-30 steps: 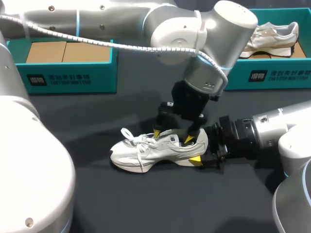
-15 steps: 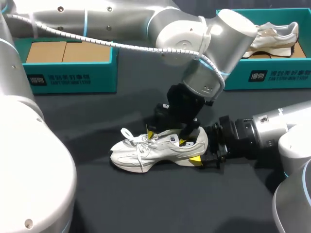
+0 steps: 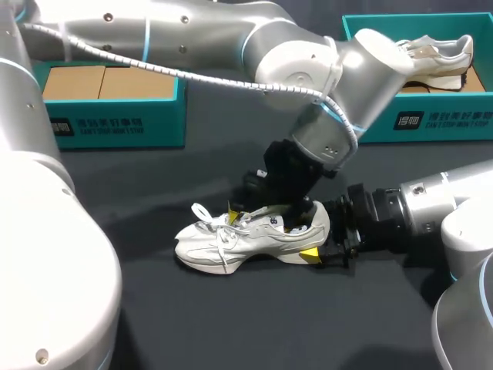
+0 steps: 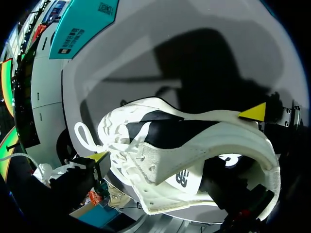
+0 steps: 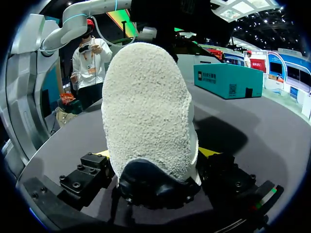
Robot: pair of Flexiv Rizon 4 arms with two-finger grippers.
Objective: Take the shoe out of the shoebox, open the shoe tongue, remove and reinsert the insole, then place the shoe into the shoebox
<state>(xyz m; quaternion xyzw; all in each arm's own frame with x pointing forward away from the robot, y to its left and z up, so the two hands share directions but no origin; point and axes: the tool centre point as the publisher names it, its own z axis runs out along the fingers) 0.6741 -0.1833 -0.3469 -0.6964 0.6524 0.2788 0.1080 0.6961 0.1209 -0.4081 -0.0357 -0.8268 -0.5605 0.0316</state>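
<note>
Right pincer (image 3: 316, 235) clamps shoe (image 3: 208, 243) heel; left pincer (image 3: 263, 217) spread across shoe top.

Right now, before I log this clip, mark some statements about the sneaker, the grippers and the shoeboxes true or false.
1. The white sneaker lies on the table, outside both shoeboxes. True.
2. The right gripper holds the white sneaker by its toe. False: its fingers clamp the heel from both sides.
3. The left gripper is over the white sneaker's opening, fingers spread apart. True.
4. The left shoebox holds another shoe. False: only cardboard shows inside it; the second sneaker lies in the right shoebox.
</note>
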